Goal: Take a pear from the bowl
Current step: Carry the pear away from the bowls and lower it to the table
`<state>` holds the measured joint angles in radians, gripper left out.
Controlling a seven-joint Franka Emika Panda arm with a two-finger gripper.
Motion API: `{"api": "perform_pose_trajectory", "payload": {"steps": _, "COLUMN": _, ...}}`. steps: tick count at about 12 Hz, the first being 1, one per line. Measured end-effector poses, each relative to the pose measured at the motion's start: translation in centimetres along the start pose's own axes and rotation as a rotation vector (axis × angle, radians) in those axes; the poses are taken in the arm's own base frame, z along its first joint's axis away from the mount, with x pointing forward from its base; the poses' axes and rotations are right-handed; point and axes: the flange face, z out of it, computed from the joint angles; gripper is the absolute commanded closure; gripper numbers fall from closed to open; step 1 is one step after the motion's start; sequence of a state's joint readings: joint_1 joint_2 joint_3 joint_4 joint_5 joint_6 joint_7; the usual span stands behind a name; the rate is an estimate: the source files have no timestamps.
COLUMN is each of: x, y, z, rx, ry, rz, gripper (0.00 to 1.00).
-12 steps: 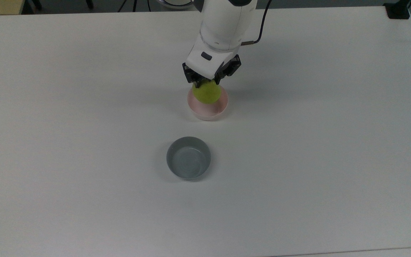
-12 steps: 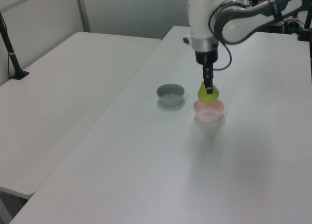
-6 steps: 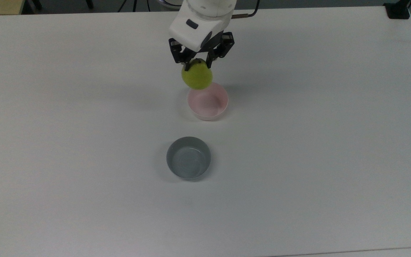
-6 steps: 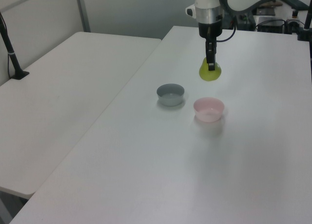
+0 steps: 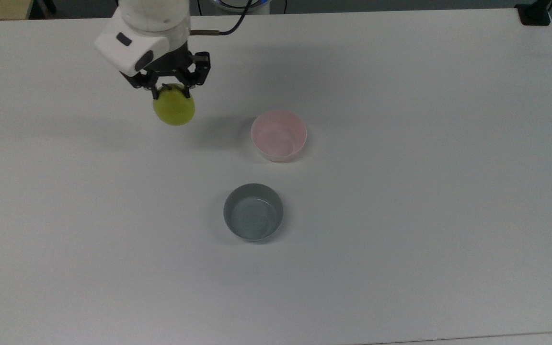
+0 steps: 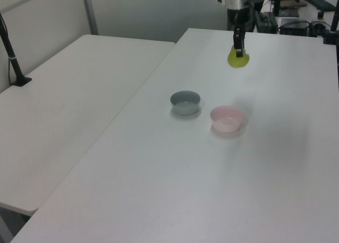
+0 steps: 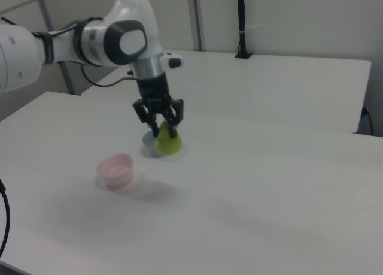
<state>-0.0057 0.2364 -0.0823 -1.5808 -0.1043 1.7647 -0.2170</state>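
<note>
The yellow-green pear hangs in the air from its top, high above the table. My gripper is shut on it. The pale pink bowl stands empty on the white table, well to the top view's right of the pear and lower in the left view.
A grey bowl stands empty, toward the bottom of the top view from the pink one; in the right view the pear covers most of the grey bowl. A second white table adjoins on the left view's left.
The pear has come up out of the pink bowl in my gripper and travelled to the top view's left and higher. The pink bowl is left empty.
</note>
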Motion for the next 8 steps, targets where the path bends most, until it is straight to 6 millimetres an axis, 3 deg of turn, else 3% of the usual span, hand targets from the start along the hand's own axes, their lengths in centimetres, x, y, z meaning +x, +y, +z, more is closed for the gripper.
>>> {"api": "perform_pose_trajectory", "payload": {"steps": 3, "x": 0.9, "y": 3.1, "z": 4.0, "rx": -0.003, "ry": 0.013, "rz": 0.032, "gripper": 0.71}}
{"api": "perform_pose_trajectory", "payload": {"steps": 5, "x": 1.5, "y": 4.0, "z": 7.2, "rx": 0.001, "ry": -0.01, "rz": 0.042, "gripper": 0.71}}
{"api": "perform_pose_trajectory", "payload": {"steps": 8, "x": 1.9, "y": 4.3, "z": 9.9, "rx": 0.003, "ry": -0.043, "rz": 0.044, "gripper": 0.71}}
